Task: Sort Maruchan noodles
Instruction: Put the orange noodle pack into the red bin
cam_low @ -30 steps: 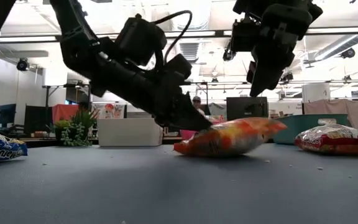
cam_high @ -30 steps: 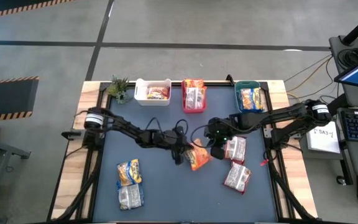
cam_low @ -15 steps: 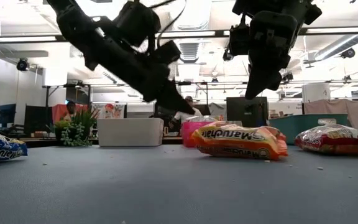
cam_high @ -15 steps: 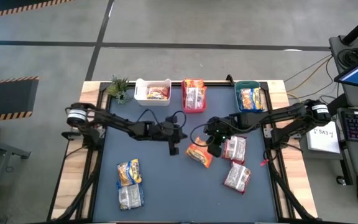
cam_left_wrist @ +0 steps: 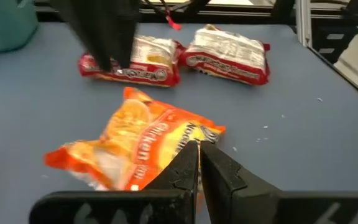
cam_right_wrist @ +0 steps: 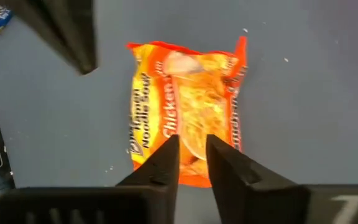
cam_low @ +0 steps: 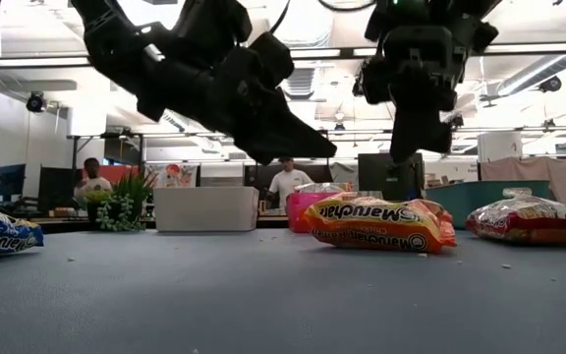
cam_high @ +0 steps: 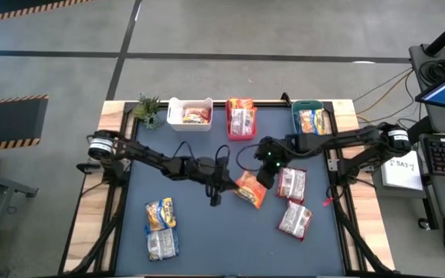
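An orange Maruchan noodle packet (cam_high: pixel 251 190) lies flat on the blue-grey table top near its middle, also seen in the low view (cam_low: pixel 376 224). My left gripper (cam_high: pixel 215 197) hovers shut just to its left, raised clear of the table (cam_low: pixel 330 152), with its tips over the packet's near edge (cam_left_wrist: pixel 197 148). My right gripper (cam_right_wrist: pixel 192 142) hangs above the packet, pointing down, its fingers a narrow gap apart with nothing between them. Two red-and-white packets (cam_high: pixel 292 184) (cam_high: pixel 294 219) lie to the right. A blue-yellow packet (cam_high: pixel 161 214) and a silvery one (cam_high: pixel 162 243) lie at the near left.
Along the far edge stand a white bin (cam_high: pixel 189 113), a pink bin (cam_high: pixel 241 117) and a teal bin (cam_high: pixel 312 121), each holding packets. A small green plant (cam_high: pixel 147 110) sits at the far left corner. People stand in the room beyond the table (cam_low: pixel 285 182).
My left gripper, whose shut tips were low against the orange packet's left end, has risen clear of it and levelled out. The packet, earlier tipped up at one end, has settled flat on the table with its printed side facing the low camera. My right gripper has rolled above it.
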`<control>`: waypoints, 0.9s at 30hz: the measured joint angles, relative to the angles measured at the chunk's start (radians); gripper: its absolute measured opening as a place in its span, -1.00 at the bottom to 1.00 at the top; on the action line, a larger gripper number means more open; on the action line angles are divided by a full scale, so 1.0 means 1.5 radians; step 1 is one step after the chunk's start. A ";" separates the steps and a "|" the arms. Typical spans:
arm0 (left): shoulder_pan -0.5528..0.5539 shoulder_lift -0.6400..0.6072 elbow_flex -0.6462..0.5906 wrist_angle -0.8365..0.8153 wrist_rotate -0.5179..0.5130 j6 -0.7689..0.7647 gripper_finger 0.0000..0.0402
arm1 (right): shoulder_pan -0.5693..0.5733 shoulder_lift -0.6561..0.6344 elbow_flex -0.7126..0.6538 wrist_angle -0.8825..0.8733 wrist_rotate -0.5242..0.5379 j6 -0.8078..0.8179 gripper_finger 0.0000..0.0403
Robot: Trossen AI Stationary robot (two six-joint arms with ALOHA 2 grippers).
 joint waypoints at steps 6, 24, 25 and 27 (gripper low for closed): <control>-0.005 0.038 0.000 0.047 -0.011 -0.033 -1.00 | -0.040 0.000 -0.043 0.007 -0.045 -0.015 -0.27; -0.004 0.123 0.009 0.092 -0.010 -0.075 -1.00 | -0.083 0.071 -0.090 0.165 -0.136 -0.033 0.66; -0.004 0.123 0.009 0.084 -0.010 -0.076 -1.00 | -0.083 0.079 -0.090 0.175 -0.139 -0.037 0.68; -0.004 0.123 0.008 0.075 -0.010 -0.080 -1.00 | -0.083 0.096 -0.090 0.201 -0.169 -0.042 0.71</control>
